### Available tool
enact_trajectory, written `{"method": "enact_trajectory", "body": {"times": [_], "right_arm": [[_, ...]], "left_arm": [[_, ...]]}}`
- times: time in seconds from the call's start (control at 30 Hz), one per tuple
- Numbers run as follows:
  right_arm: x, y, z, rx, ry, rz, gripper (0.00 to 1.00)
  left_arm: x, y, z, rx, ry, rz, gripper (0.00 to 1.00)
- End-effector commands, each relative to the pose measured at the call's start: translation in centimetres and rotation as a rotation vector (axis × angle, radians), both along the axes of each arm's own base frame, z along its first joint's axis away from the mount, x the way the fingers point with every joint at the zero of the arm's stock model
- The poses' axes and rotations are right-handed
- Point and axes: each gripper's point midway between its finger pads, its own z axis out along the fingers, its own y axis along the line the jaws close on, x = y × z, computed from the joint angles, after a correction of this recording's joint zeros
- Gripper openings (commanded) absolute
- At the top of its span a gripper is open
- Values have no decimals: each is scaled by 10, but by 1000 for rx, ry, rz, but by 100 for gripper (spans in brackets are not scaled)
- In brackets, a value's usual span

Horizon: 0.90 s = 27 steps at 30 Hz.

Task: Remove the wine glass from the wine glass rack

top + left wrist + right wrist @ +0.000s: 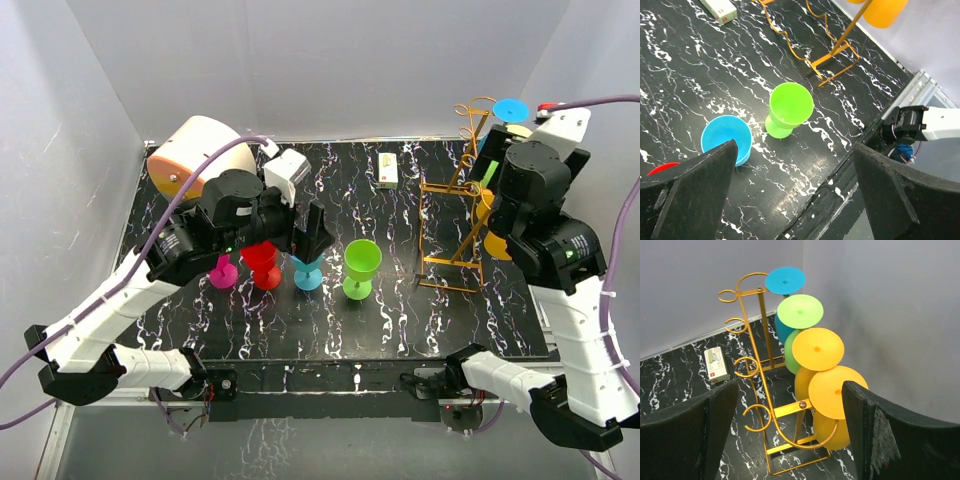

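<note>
Spread and empty, the right fingers [685,435] face the wine glass rack [788,408], probably next reaching to clasp the nearest orange wine glass [837,392]; the left fingers [695,195] hover open too.

You have eight wine glasses. Four stand on the bench [400,320]: pink glass [222,272], red glass [263,265], blue glass [307,272], green glass [360,266]. Four hang on the one wine glass rack [787,410] at three o'clock: hanging blue glass [785,280], hanging green glass [800,311], upper orange glass [817,349], lower orange glass [837,392]. There is one white box [388,169] at twelve and one drum [195,150] at ten.
</note>
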Motion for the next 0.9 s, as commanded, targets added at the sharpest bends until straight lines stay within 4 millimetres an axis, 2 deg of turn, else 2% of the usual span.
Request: {"method": "enact_trajectory", "body": {"times": [0.0,0.17,0.3,0.43,0.6,0.7,0.83,0.87], "right_arm": [[-24,-24,4,86,-69,-154,83],[-31,-21,-4,257,-143,-179,83],[-18,-8,-9,325,-147,-154,82],[23,9,-3,271,-134,-119,83],[72,7,26,206,-188,-101,83],[111,-6,31,239,-177,-47,81],[136,-31,34,286,-196,-24,81],[138,-43,34,308,-207,-24,81]], "left_arm": [[-13,-5,12,-59,-15,-79,99],[-27,0,18,-109,0,-113,99],[-38,8,27,-148,3,-120,99],[-42,16,28,-159,11,-104,99],[-43,20,28,-165,26,-84,99],[-40,18,26,-161,34,-73,99],[-36,15,23,-145,49,-60,99],[-35,14,22,-142,51,-58,99]]}}
